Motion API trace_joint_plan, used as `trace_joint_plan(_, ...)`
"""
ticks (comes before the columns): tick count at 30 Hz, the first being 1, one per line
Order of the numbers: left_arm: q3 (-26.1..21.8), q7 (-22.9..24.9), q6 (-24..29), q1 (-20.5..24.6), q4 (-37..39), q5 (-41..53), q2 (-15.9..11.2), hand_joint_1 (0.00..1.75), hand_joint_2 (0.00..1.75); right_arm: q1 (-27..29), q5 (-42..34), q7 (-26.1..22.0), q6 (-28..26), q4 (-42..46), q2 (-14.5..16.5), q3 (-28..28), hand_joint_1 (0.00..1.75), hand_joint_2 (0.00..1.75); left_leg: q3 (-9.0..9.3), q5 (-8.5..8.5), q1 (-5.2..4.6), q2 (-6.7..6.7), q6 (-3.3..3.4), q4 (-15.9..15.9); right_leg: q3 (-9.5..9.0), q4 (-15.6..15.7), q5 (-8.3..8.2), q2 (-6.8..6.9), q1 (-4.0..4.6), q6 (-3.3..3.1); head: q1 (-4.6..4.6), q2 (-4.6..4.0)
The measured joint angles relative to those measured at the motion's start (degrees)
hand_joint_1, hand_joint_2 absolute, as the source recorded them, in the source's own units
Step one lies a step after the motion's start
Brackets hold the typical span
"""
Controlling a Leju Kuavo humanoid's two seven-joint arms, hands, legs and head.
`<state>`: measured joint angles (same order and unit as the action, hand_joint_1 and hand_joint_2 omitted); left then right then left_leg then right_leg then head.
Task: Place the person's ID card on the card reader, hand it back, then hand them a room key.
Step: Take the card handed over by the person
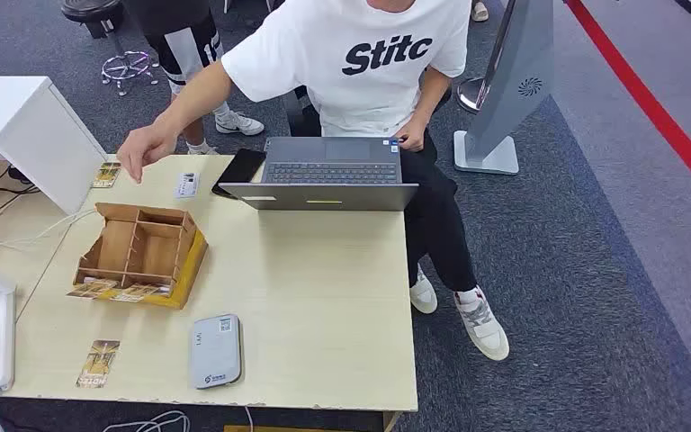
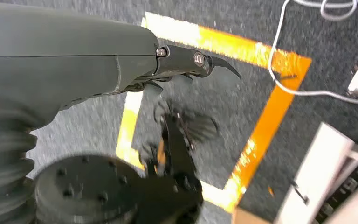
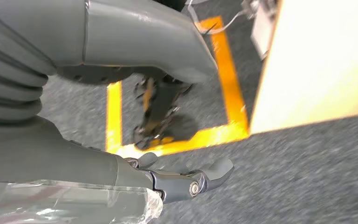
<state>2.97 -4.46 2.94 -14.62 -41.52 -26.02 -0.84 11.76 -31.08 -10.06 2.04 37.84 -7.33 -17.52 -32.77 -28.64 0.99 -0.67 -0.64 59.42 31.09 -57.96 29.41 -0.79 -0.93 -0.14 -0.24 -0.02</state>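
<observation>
Your table (image 1: 324, 297) is set up so each thing is easy to reach. The grey card reader (image 1: 215, 350) lies flat near your edge of the table, close to you, so you can lay a card on it without stretching.

The person (image 1: 360, 63) sits at the far side behind the open laptop (image 1: 328, 171). Their hand (image 1: 144, 148) reaches out over the far left corner. A small white card (image 1: 186, 184) lies on the table just beside that hand. I think this is the ID card, put there for you to pick up, but it is too small to read.

The brown wooden box (image 1: 139, 247) sits in the middle left, with walls that split it into parts. Picture cards poke out along its near side. I think these are the room keys, kept together so you can grab one later. One more picture card (image 1: 98, 363) lies alone near your edge, to the left of the reader. A black phone (image 1: 238, 168) rests against the laptop.

Both of your arms hang down by the floor. Your left hand (image 2: 121, 60) holds nothing, and it is closed. Your right hand (image 3: 121, 140) also holds nothing, and it is closed.

So I think nothing is done yet. First you must lift a hand and reach far across for the white card.
</observation>
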Motion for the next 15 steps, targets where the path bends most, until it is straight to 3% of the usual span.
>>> trace_joint_plan(3,0.0,0.0,-0.5,-0.7,-1.6,-2.2,0.4,1.75,1.75,0.0,-2.8,-1.3,0.6,1.2,-0.8,-2.0,1.75,0.00,-0.01,0.00,-0.01,-0.01,0.00,0.0,0.00,0.0,0.00,0.01,0.00,0.00,0.01,0.00)
trace_joint_plan(7,-0.1,0.2,-1.5,-2.2,-5.2,-5.7,1.3,0.00,1.75,0.1,-7.3,-3.5,1.0,3.6,-2.4,-5.2,0.00,0.00,-0.02,0.00,-0.02,-0.02,0.00,0.0,0.01,0.0,0.00,0.02,-0.01,0.00,0.01,0.00)
trace_joint_plan(15,-1.7,1.7,-3.7,-5.7,-13.5,-12.0,4.1,0.00,1.75,0.8,-17.4,-8.5,1.7,8.8,-5.8,-11.3,0.00,0.00,-0.03,0.00,-0.03,-0.03,0.00,0.0,0.04,0.0,0.00,0.03,-0.02,0.00,-0.06,0.00)
